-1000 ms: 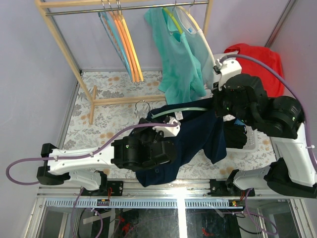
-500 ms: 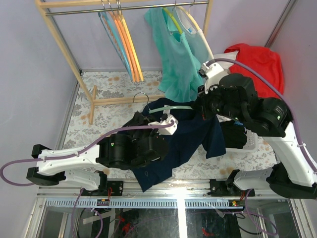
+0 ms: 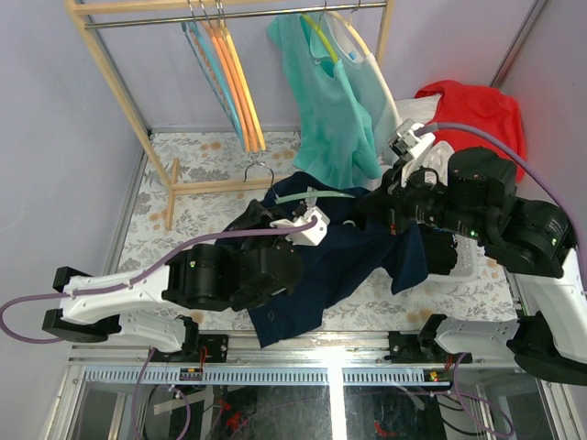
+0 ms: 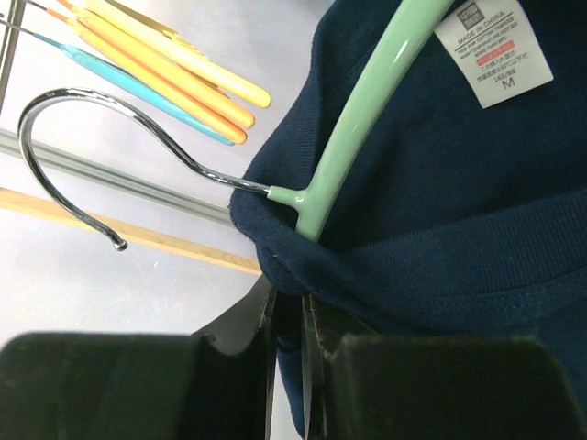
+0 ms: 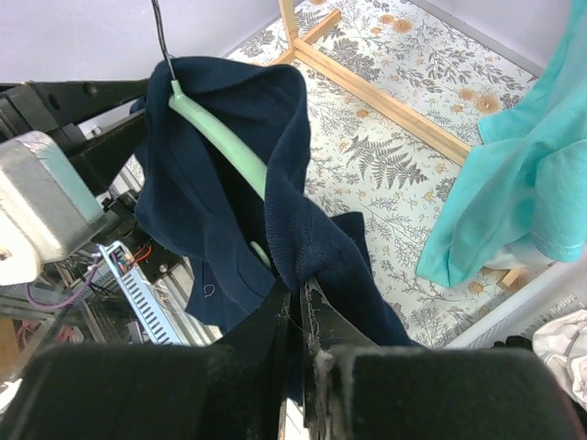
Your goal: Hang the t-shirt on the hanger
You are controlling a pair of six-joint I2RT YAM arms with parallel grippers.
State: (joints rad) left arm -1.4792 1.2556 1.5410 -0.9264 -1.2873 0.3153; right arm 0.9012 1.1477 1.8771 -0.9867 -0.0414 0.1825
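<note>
The navy t-shirt (image 3: 353, 252) hangs stretched between both grippers above the table. The mint-green hanger (image 3: 316, 195) runs along its top edge, its silver hook (image 3: 260, 170) poking out at the left. My left gripper (image 3: 261, 218) is shut on the t-shirt's collar (image 4: 303, 252) just under the hanger's neck (image 4: 316, 197); the white label (image 4: 492, 46) shows beside the hanger arm. My right gripper (image 3: 371, 203) is shut on a bunched fold of the t-shirt (image 5: 303, 211), with the hanger arm (image 5: 220, 137) running inside the cloth.
A wooden rack (image 3: 119, 92) stands at the back with orange hangers (image 3: 234, 82), a yellow hanger (image 3: 316, 32) and a teal shirt (image 3: 330, 101). A red garment (image 3: 477, 110) and a white basket (image 3: 468, 261) lie at the right. The rack's foot bar (image 5: 385, 96) lies below.
The hanger and the t-shirt's collar have moved up and back toward the rack, the left arm rising. The right wrist swung left, then back right, keeping hold of the cloth.
</note>
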